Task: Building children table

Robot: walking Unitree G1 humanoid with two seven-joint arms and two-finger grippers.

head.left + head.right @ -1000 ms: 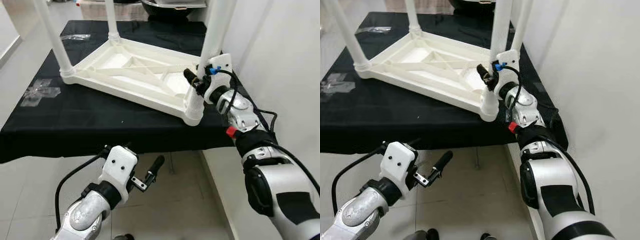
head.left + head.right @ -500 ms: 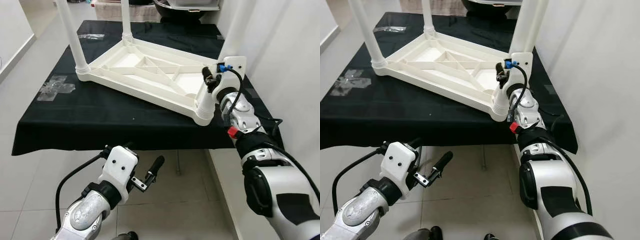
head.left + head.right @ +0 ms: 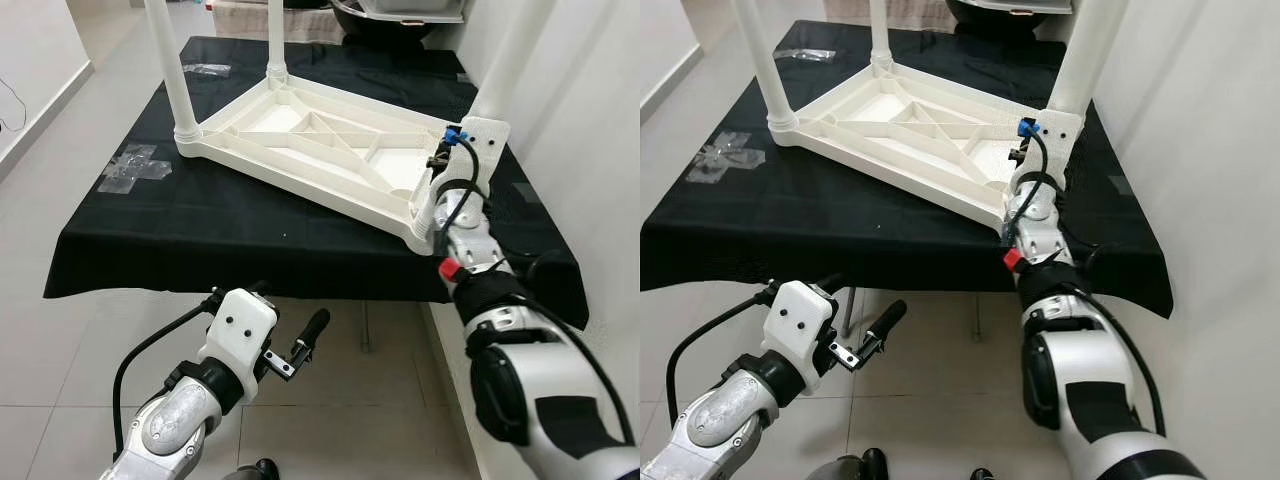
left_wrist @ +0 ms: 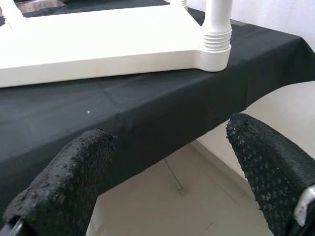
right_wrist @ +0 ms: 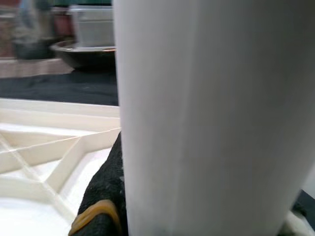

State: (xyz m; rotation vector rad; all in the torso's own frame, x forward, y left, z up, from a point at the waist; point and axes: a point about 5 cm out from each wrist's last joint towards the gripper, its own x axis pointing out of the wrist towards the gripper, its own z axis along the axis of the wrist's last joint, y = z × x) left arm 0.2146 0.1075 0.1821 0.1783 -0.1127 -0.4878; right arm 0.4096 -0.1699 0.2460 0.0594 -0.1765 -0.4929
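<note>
Right claw (image 3: 437, 165) grips white leg (image 3: 497, 82) — upturned table (image 3: 310, 150); left claw (image 3: 300, 345) idle.

No text, label, brand, number or sign is showing legibly on anything in these views.
</note>
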